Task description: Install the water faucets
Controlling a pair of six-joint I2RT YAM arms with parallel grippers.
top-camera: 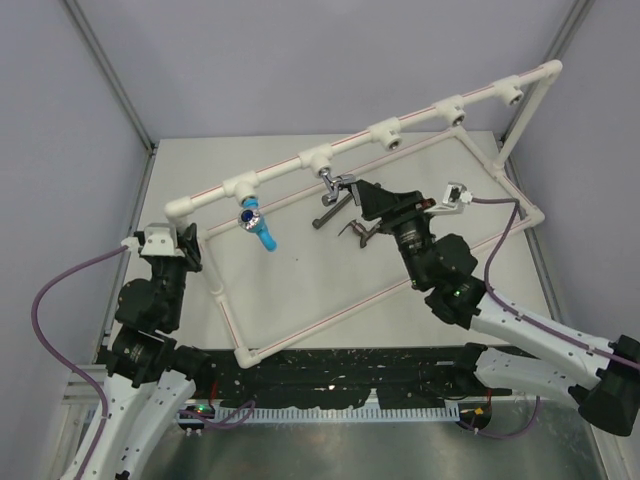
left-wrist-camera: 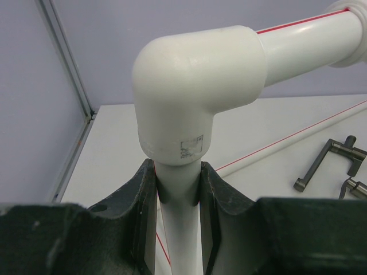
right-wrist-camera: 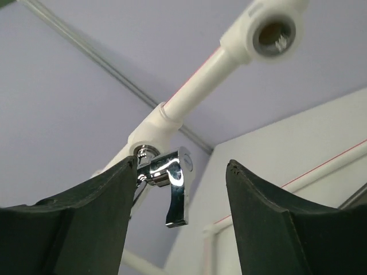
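A shiny chrome faucet (top-camera: 336, 183) sits with its threaded end in the second socket of the white pipe frame (top-camera: 205, 196). In the right wrist view it (right-wrist-camera: 170, 179) hangs between my open fingers, close to the left one, handle down. My right gripper (top-camera: 352, 198) (right-wrist-camera: 182, 162) is open around it. A blue faucet (top-camera: 259, 226) hangs from the first socket. Two dark faucets (top-camera: 329, 214) (top-camera: 356, 232) lie on the table under my right gripper, also in the left wrist view (left-wrist-camera: 320, 166). My left gripper (top-camera: 186, 246) (left-wrist-camera: 177, 166) is shut on the frame's upright pipe (left-wrist-camera: 179, 229) just under the corner elbow (left-wrist-camera: 189, 86). No green faucet shows.
Further sockets along the top pipe (top-camera: 385, 132) (top-camera: 450, 108) (top-camera: 512, 92) stand empty; one shows in the right wrist view (right-wrist-camera: 274, 33). The frame's lower rails (top-camera: 330, 312) lie on the white table (top-camera: 300, 280). Grey walls enclose the back and sides.
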